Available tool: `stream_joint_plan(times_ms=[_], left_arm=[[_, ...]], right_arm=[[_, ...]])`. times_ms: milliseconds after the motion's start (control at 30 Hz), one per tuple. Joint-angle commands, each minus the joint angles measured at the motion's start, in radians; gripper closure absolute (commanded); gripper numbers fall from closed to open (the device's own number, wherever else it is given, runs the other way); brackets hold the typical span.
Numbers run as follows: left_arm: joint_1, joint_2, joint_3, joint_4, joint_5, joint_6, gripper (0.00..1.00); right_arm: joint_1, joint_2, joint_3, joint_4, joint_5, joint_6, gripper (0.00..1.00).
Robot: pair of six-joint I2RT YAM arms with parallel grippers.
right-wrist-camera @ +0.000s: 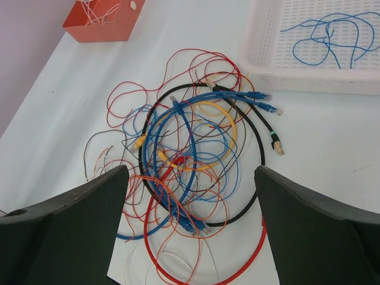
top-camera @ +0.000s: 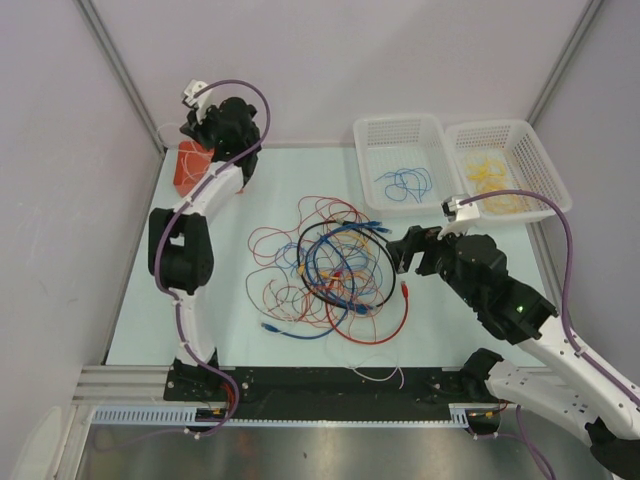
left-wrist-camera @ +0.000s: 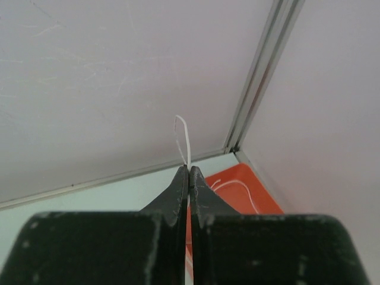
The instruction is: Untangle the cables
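My left gripper (left-wrist-camera: 189,178) clamps a white wire (left-wrist-camera: 186,135) by the bin (left-wrist-camera: 252,199) (sorting, I judge) — my right gripper (right-wrist-camera: 190,178) gapes above the tangle (top-camera: 330,270).

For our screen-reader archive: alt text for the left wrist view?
Two black fingers, shut, pinch a thin white wire whose end curls above their tips. Behind them, an orange plastic bin holding a looped white strand sits in the corner of the table, against pale walls.
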Motion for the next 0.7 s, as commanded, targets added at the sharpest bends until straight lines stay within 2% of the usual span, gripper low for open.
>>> stream_joint_plan(times_ms=[0, 100, 233, 367, 500, 600, 633, 667], left_arm=[[-0.016, 0.003, 0.034, -0.168, 0.016, -0.131, 1.0], [0.0, 0.063, 0.14, -0.385, 0.093, -0.271, 1.0], [0.03, 0.14, 0.226, -0.541, 0.147, -0.398, 1.0], [0.062, 0.183, 0.241, -0.642, 0.156, -0.472, 1.0], [0.106, 0.198, 0.226, -0.818, 0.202, -0.646, 1.0], [0.122, 0.206, 0.206, -0.845, 0.242, -0.676, 1.0], [0.123, 0.209, 0.202, -0.853, 0.247, -0.685, 0.97], [0.126, 0.209, 0.202, -0.853, 0.256, -0.688, 0.88]], right_arm=[[-0.005, -0.011, -0.006, 0.032, 0.003, -0.007, 0.08], [-0.005, -0.01, -0.009, 0.029, 0.014, -0.014, 0.07], [-0.003, -0.004, -0.026, 0.046, 0.017, -0.017, 0.07], [-0.003, 0.004, -0.041, 0.061, 0.023, -0.02, 0.07], [-0.005, 0.016, -0.043, 0.067, 0.027, -0.021, 0.07], [-0.005, 0.024, -0.044, 0.074, 0.021, -0.018, 0.07], [-0.005, 0.03, -0.044, 0.08, 0.02, -0.021, 0.07], [-0.005, 0.033, -0.044, 0.081, 0.014, -0.018, 0.07]])
